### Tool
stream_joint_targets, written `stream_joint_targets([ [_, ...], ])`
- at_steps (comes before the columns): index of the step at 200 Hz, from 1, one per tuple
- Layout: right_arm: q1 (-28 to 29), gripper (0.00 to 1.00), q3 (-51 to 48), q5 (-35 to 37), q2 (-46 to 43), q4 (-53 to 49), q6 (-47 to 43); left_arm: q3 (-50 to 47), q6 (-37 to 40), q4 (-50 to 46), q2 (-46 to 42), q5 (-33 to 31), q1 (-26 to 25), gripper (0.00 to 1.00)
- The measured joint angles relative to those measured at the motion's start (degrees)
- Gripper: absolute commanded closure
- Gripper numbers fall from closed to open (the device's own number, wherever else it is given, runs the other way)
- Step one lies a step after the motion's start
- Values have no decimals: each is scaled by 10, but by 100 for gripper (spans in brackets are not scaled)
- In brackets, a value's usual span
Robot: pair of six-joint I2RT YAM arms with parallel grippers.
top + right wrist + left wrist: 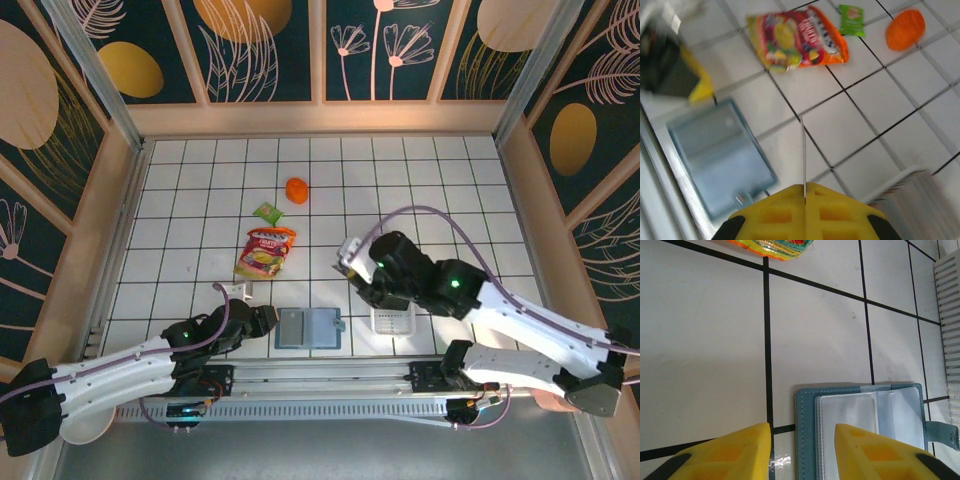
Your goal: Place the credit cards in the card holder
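Card holder (310,328) lies open and flat on the tiled worktop (200,180) in the top view, at 6 o'clock just ahead of the arm bases, with a white tray (392,321) just beside it at its 3 o'clock. The right gripper (350,268) hangs at 12 o'clock from the gap between the two, and the left gripper (268,320) sits at the holder's 9 o'clock edge. A snack pouch (265,252), a green sachet (268,212) and an orange object (297,190) lie out towards 12 o'clock, apart from the holder

Left wrist view: jaws part open with nothing gripped, straddling the holder's left border, one yellow finger (880,455) over the clear sleeves; whether it presses on them cannot be told. The sleeves look thin, glossy and floppy, so a pocket mouth will likely need steadying from this side

Right wrist view: jaws shut on a single credit card (803,150), seen edge-on as a fine line rising from the pads. It is probably light, stiff and slick; pinched at one end, its free edge can lead into a pocket, though it may pivot if it catches. The holder lies at 9 o'clock, the pouch at 12, the blurred tray at 4. The left arm's finger at 10 o'clock, by the holder's corner, is the one thing crowding the way in
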Motion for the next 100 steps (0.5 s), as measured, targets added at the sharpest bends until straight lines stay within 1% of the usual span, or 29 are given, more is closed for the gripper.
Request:
stream_joint_targets([
  [17, 1, 100, -24, -9, 33, 68, 179, 0, -5, 1, 0, 7, 0, 70],
  [37, 10, 100, -108, -35, 54, 177, 380, 0, -9, 3, 2, 14, 0, 75],
  [52, 30, 100, -166, -37, 70, 234, 498, 0, -8, 10, 9, 25, 0, 77],
  [70, 67, 100, -203, -25, 93, 274, 604, 0, -8, 23, 21, 40, 0, 81],
  [100, 108, 100, -207, -10, 148, 345, 717, 0, -8, 42, 48, 63, 0, 83],
])
